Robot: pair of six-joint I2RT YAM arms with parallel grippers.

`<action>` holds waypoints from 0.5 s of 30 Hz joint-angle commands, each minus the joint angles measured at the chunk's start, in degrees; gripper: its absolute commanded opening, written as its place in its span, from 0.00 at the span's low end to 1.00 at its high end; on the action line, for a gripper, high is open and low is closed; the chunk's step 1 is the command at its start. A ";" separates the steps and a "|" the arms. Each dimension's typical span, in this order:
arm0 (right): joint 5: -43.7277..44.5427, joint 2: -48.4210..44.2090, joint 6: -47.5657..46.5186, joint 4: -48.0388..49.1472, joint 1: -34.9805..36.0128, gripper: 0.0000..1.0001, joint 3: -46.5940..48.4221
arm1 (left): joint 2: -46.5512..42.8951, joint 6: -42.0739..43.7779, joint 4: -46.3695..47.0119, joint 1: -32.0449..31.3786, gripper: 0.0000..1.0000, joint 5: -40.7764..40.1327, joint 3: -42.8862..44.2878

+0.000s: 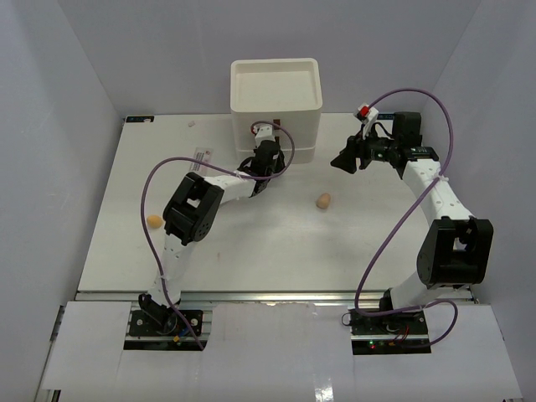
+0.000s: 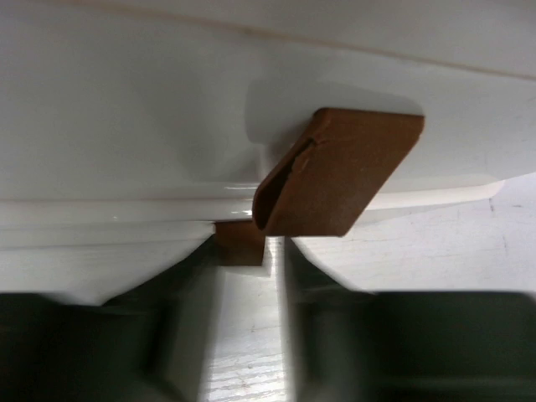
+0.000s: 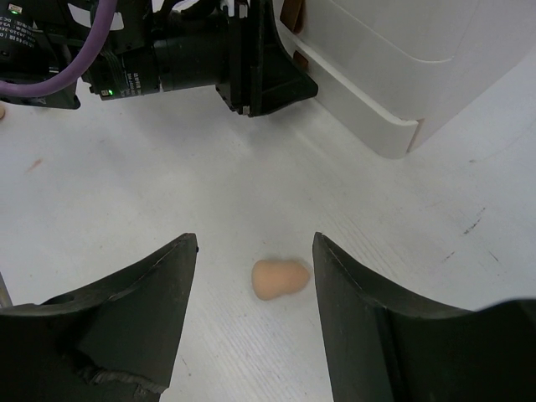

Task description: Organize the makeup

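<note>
One sponge [image 3: 280, 279] below open right hand [image 3: 255, 240], left hand [image 2: 249, 276] at drawer handle [image 2: 240, 241] of box [image 1: 285, 121], grip unclear

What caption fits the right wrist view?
Right gripper with open jaws above tan sponge on the table; left arm at the white drawer box.

The left gripper [image 2: 249, 335] is just 2 dark blurs, 1 brown handle [image 2: 240, 243] peeks out partly hidden between them, and a tiny speck [image 1: 192, 123] is too small to name.

Sponge [image 1: 323, 201] before drawer box [image 1: 306, 126]
</note>
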 commanded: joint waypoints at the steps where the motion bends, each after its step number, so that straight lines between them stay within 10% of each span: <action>1: -1.69 0.48 0.62 1.91 -0.39 0.64 -0.12 | -1.32 -0.58 0.06 0.60 0.25 -1.07 1.92; 7: -2.23 0.70 0.12 1.90 -0.30 0.64 -0.63 | -4.06 0.19 1.21 0.60 0.00 2.51 -1.60; 15: -8.70 0.52 -13.44 -6.83 -0.13 0.66 -0.39 | -15.77 0.03 3.87 -0.71 0.00 9.51 -17.08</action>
